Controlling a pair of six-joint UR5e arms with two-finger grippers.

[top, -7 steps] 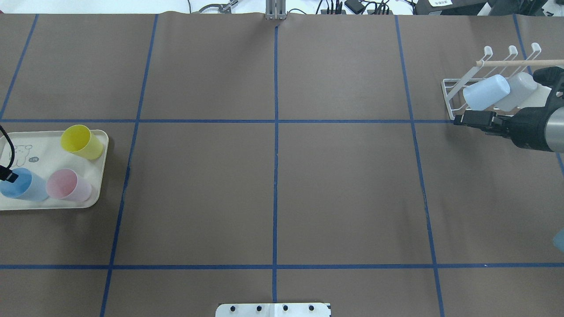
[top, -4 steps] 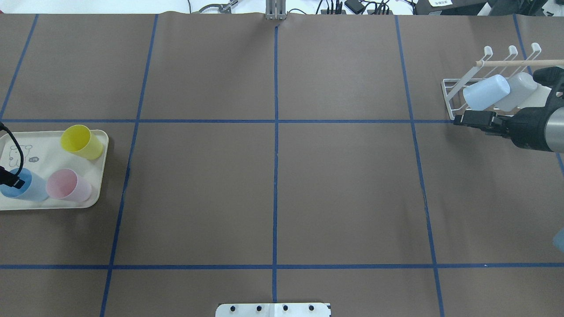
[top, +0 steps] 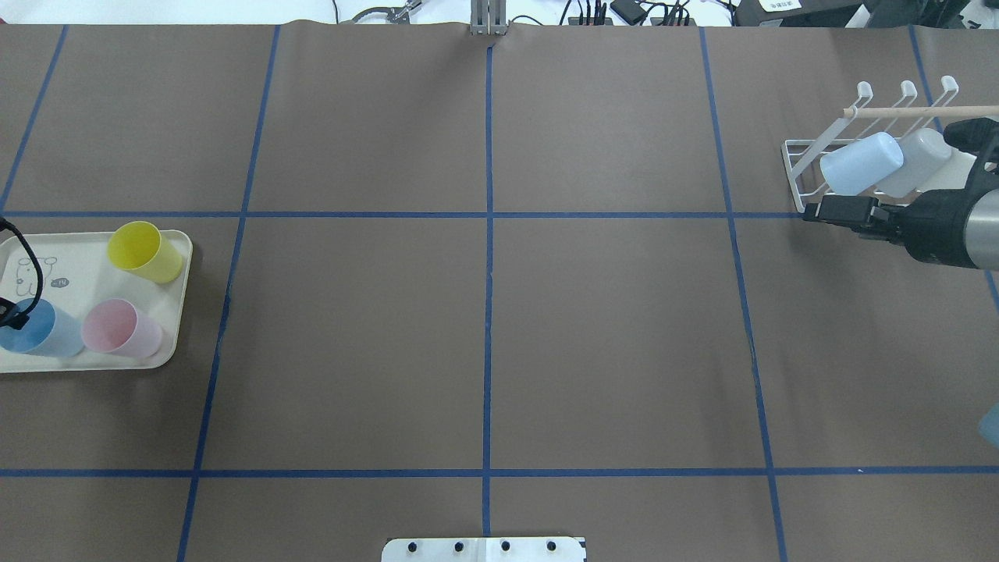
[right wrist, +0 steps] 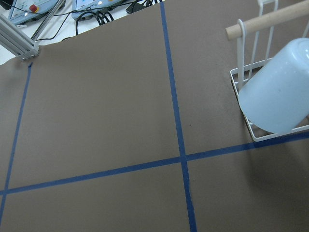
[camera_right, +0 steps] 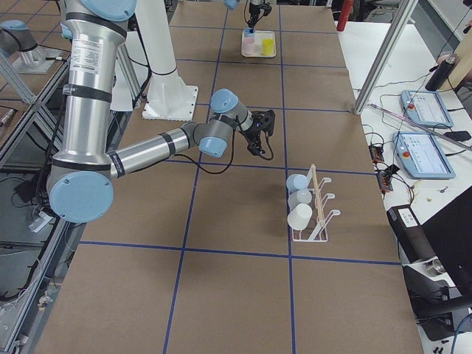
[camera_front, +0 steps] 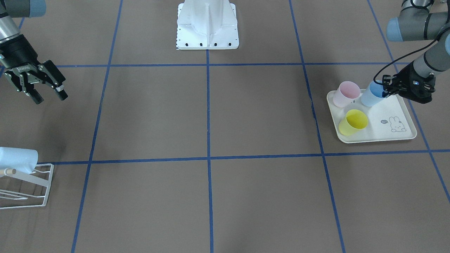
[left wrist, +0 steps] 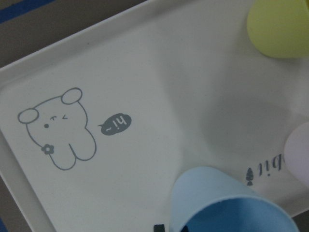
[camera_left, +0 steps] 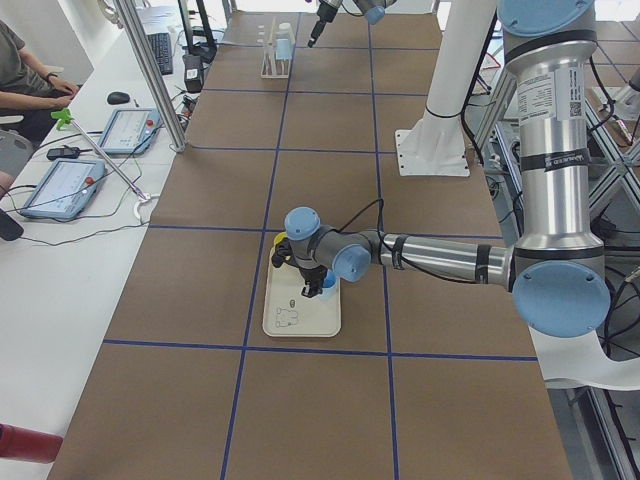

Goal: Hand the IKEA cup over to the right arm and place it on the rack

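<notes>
Front-facing view: the left gripper (camera_front: 386,89) sits at the rim of the blue cup (camera_front: 371,97), which stands at 12 o'clock on the tray (camera_front: 404,135). I cannot tell whether it pinches the cup. The right gripper (camera_front: 50,97) hangs spread and empty.

Overhead view: the rack (top: 794,178) stands at that gripper's 1 o'clock, with pale cups (top: 861,162) on it.

Left wrist view: the blue cup fills the frame's 5 o'clock.

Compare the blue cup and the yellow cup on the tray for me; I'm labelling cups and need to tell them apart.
Colour: the blue cup is sky blue, the yellow cup lemon yellow. Contact: the left claw sits at the blue cup's rim; the yellow cup stands free. Both stand mouth-up on the tray, alike in shape.
</notes>
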